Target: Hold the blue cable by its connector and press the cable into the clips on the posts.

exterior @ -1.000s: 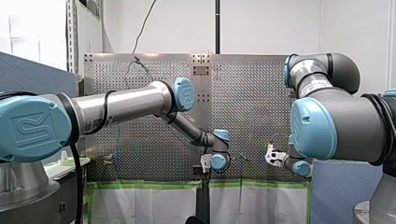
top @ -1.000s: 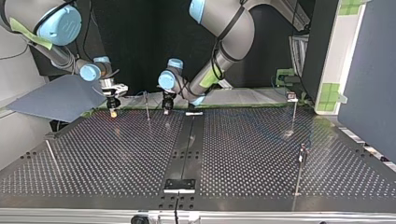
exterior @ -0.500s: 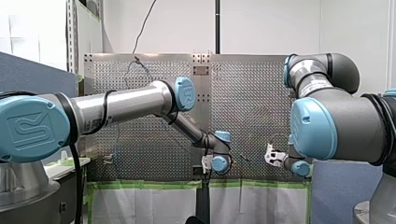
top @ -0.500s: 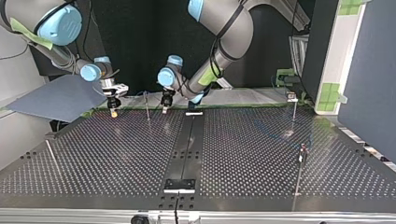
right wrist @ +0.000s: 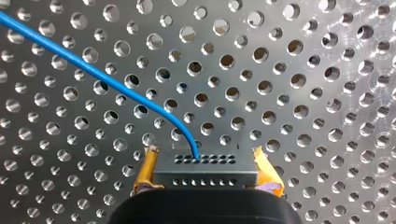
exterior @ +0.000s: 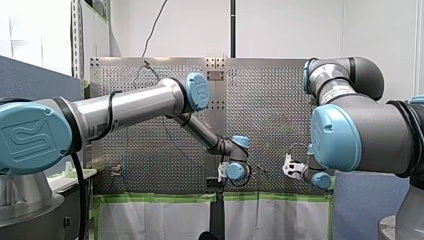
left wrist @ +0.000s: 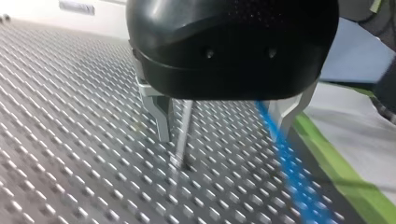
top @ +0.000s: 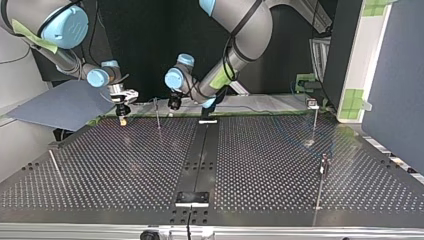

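Note:
The blue cable (right wrist: 88, 70) runs out of a dark connector (right wrist: 205, 169), and my right gripper (right wrist: 208, 175) is shut on that connector with its yellow pads (right wrist: 145, 173). In the top view my right gripper (top: 121, 114) hangs just above the table's far edge at the left. My left gripper (left wrist: 224, 121) is open, its metal fingers (left wrist: 160, 114) wide apart over the perforated table. A thin post (left wrist: 183, 135) stands between them, close to one finger, and the blue cable (left wrist: 282, 154) passes by the other. In the top view my left gripper (top: 173, 103) hovers beside that post (top: 157, 114).
More thin posts stand on the table: one at the top view's far right (top: 314, 117), one nearer at the right (top: 323, 172), one at the left (top: 55, 167). A dark centre strip (top: 199, 160) runs across the table. A grey-blue panel (top: 60, 105) lies at the far left.
My left gripper has opened, risen from the table and shifted a little toward the top view's left, nearer the post. My right gripper has stayed put with the connector.

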Controlling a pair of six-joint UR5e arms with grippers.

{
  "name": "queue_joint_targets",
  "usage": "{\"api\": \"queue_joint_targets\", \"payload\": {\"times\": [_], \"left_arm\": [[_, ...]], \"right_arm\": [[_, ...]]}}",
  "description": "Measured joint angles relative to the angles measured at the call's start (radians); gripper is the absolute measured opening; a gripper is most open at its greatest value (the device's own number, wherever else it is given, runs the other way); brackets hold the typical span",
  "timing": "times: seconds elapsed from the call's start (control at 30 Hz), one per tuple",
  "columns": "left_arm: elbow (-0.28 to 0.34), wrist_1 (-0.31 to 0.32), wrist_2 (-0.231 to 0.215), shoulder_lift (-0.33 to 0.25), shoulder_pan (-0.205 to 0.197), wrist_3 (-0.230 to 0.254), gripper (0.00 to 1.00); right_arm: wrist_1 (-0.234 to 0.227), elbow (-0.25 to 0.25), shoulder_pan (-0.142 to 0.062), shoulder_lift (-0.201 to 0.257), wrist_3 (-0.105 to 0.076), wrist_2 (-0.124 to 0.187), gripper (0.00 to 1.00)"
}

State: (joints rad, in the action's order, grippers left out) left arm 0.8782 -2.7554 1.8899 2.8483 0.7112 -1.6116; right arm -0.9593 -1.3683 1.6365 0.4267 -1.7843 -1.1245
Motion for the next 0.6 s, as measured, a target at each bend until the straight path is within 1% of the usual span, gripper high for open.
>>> {"api": "queue_joint_targets", "payload": {"times": [0.13, 0.33, 0.47, 0.6], "left_arm": [[0.03, -0.001, -0.006, -0.03, 0.016, 0.022, 0.99], [0.08, -0.045, -0.006, -0.078, 0.033, 0.071, 0.99], [0.113, -0.067, -0.004, -0.09, 0.045, 0.103, 0.99], [0.148, -0.083, -0.005, -0.092, 0.062, 0.121, 0.99]], "right_arm": [[0.003, 0.0, 0.001, 0.0, 0.001, -0.001, 0.0], [0.006, 0.0, 0.003, -0.001, 0.001, -0.001, 0.0], [0.006, 0.0, 0.004, -0.002, 0.0, 0.0, 0.0], [0.007, 0.0, 0.005, -0.002, 0.0, 0.0, 0.0]]}}
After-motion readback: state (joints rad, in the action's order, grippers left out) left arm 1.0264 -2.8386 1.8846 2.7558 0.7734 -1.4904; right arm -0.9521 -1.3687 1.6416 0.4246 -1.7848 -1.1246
